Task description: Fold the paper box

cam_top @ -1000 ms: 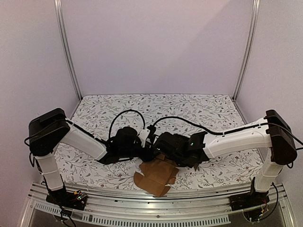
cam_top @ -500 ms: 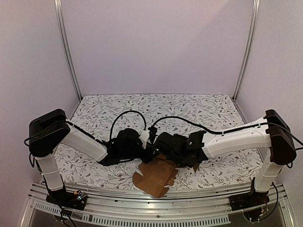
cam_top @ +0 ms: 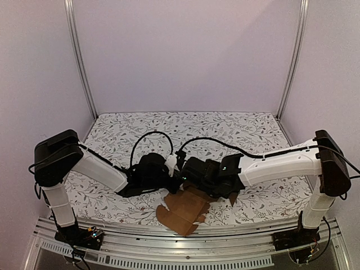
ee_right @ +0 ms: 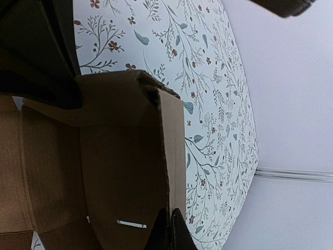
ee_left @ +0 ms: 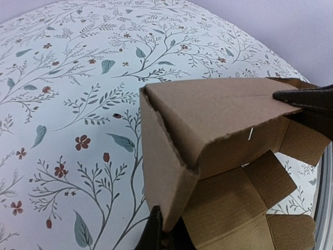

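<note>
The paper box [cam_top: 183, 211] is a brown cardboard piece, partly folded, lying near the table's front edge with flat flaps spread toward me. Both grippers meet over its far end. My left gripper [cam_top: 171, 179] is shut on the lower edge of a raised side wall; in the left wrist view its tips [ee_left: 165, 237] pinch that wall of the paper box [ee_left: 218, 120]. My right gripper [cam_top: 190, 178] is shut on another upright wall; its tips [ee_right: 170, 232] clamp the thin edge of the paper box [ee_right: 119, 172]. The box's far end is hidden under the grippers in the top view.
The table wears a white cloth with a leaf and flower print [cam_top: 225, 126]. A metal rail [cam_top: 185, 236] runs along the near edge just below the box. Black cables [cam_top: 152, 135] loop above both wrists. Purple walls close in the back and sides.
My left gripper has closed onto the box wall. The box's flat flaps have shifted a little left and toward the front edge. The right gripper stays shut.
</note>
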